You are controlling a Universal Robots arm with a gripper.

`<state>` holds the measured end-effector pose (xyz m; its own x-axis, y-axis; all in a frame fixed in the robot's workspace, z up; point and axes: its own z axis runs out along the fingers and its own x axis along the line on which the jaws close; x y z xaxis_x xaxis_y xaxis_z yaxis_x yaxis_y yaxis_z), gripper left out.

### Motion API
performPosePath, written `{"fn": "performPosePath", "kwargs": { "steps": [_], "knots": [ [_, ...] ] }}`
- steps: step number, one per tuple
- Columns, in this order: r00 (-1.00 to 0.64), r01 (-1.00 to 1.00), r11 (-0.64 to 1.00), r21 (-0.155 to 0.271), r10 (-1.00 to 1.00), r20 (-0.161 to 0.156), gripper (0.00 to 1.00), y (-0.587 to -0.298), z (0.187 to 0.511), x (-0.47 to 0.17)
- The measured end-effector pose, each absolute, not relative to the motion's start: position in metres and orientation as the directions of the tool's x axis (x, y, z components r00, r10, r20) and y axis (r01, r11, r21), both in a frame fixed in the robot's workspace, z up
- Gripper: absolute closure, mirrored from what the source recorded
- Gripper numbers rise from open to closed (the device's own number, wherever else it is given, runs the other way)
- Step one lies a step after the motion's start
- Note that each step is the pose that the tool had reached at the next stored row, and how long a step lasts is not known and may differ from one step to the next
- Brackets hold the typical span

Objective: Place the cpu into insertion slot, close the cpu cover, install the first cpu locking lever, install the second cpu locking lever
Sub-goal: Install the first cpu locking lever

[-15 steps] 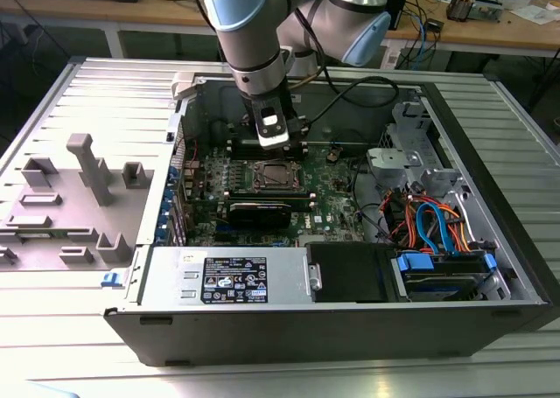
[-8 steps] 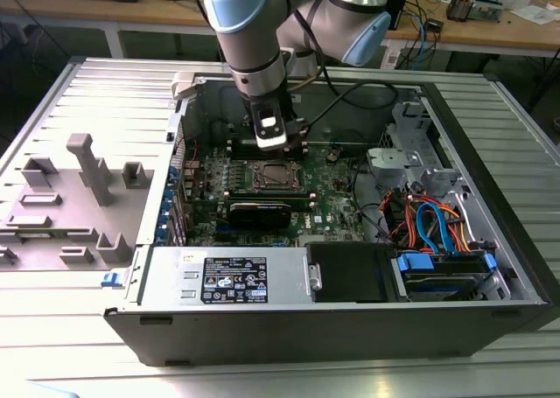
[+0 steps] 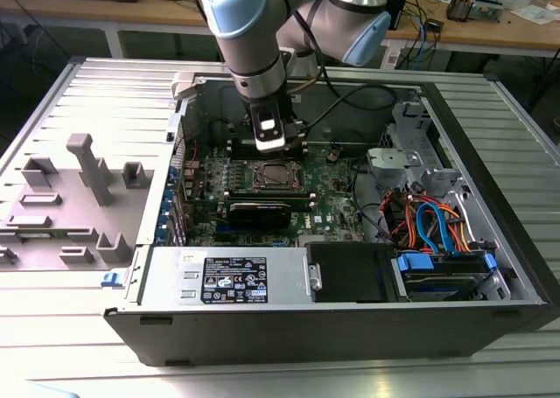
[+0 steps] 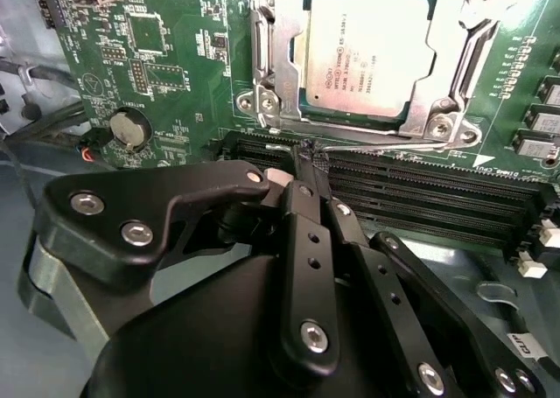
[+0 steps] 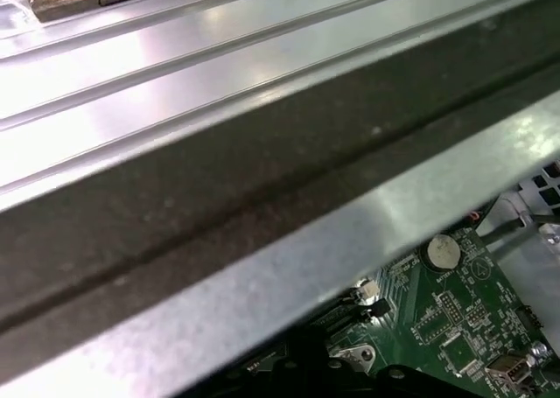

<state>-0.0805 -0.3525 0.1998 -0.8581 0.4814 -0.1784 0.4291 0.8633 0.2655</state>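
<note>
The cpu (image 4: 363, 52) lies flat in the insertion slot (image 3: 276, 176), its pale metal top facing up. The cpu cover (image 4: 273, 61) is down over it, framing the chip. A thin wire locking lever (image 4: 394, 137) runs along the socket edge nearest the memory slots. My gripper (image 4: 308, 157) is shut, its black fingers (image 4: 302, 240) pressed together, and the tips touch that lever wire near its end. Whether the wire is pinched between the tips is not visible. In the exterior view the gripper (image 3: 273, 146) hangs just behind the socket inside the open computer case.
Long black memory slots (image 4: 420, 197) lie directly under the fingers. A coin battery (image 4: 131, 127) sits on the green motherboard (image 4: 184, 57) beside them. The case's metal rim (image 5: 289, 267) crosses the first wrist view. A bundle of cables (image 3: 429, 223) and a drive bay are at the exterior view's right.
</note>
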Motion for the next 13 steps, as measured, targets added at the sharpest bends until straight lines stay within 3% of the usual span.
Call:
{"fn": "performPosePath", "kwargs": {
  "steps": [13],
  "knots": [
    [-0.855,0.434,0.861,0.266,0.487,-0.178,0.89,-0.3544,0.201,-0.0804]
  ]
}}
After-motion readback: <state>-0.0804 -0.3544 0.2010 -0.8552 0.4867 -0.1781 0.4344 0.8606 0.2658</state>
